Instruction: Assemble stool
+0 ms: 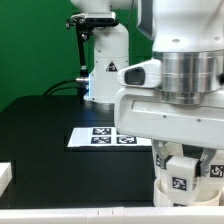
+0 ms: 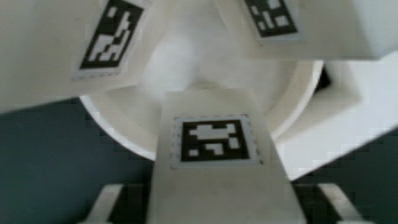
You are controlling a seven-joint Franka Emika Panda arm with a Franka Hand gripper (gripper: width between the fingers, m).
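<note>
In the wrist view the round white seat (image 2: 128, 125) lies on the dark table. Two white legs (image 2: 116, 40) (image 2: 267, 22) with black-and-white tags stand in it, leaning apart. A third tagged leg (image 2: 215, 150) runs over the seat's rim toward its middle, and my gripper (image 2: 221, 206) is shut on it, one finger (image 2: 118, 204) on each side. In the exterior view the gripper (image 1: 184, 163) hangs low at the right over the seat (image 1: 166, 196), with tagged legs (image 1: 181, 181) below the hand. Where the held leg's far end meets the seat is hidden.
The marker board (image 1: 108, 136) lies flat on the black table to the exterior view's left of the seat. A white block (image 1: 5, 176) sits at the left edge. The arm's base (image 1: 104, 58) stands at the back with cables beside it.
</note>
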